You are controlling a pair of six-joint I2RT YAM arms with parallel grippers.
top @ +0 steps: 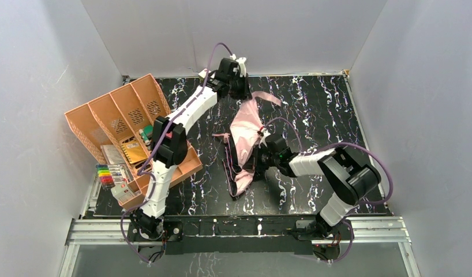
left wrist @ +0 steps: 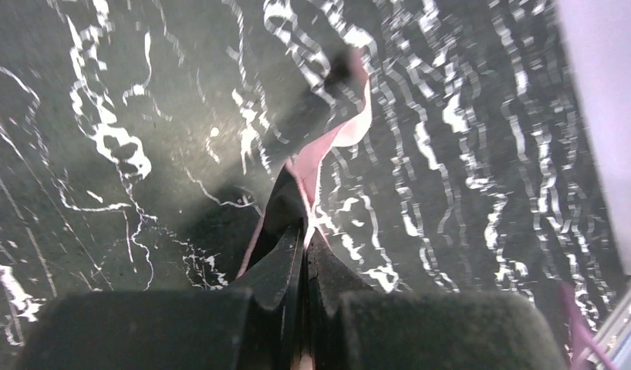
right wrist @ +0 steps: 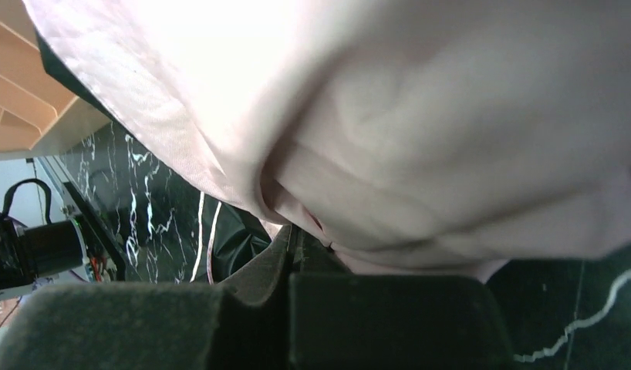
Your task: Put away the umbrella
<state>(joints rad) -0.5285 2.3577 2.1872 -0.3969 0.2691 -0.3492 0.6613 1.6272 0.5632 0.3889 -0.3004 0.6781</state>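
umbrella limp, light, slippery; left gripper pinches its 12 o'clock fabric edge; right gripper probably pinching mid-canopy; grip bunched folds, not edges

Looks straight into the umbrella: pale pink fabric across nearly the whole view, glaring white at the top, softly creased lower down, with a black underside showing along its left hem. Finds the right claw at the bottom, pinched tight on a pink fold. Catches black, white-veined counter at left and lower right, a peach organizer top left, a black motor housing below.
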